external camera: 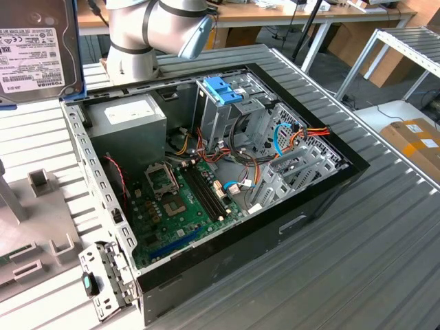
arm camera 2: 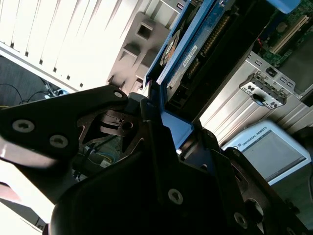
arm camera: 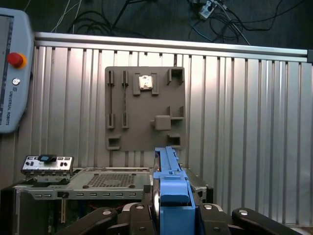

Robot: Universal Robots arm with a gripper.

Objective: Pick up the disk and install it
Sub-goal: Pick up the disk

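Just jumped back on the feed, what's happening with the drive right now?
The gripper is shut on the disk, holding it upright by its blue frame, up in the air. The disk hangs at the exterior view's left, beside the open computer case. It is not in the drive cage yet.

This is a robotics lab or workshop. In the exterior view an opened computer case (external camera: pixel 265 232) with its motherboard (external camera: pixel 184 206) bare lies on a ribbed aluminium table (external camera: pixel 371 275). A robot arm (external camera: pixel 148 31) stands at eleven o'clock from the case, wooden workbenches (external camera: pixel 275 14) at one o'clock and a cardboard box (external camera: pixel 412 141) at three. The first wrist view shows a teach pendant (arm camera: pixel 12 83) with a red stop button (arm camera: pixel 15 59), a grey fixture plate (arm camera: pixel 145 110) and floor cables (arm camera: pixel 146 14).
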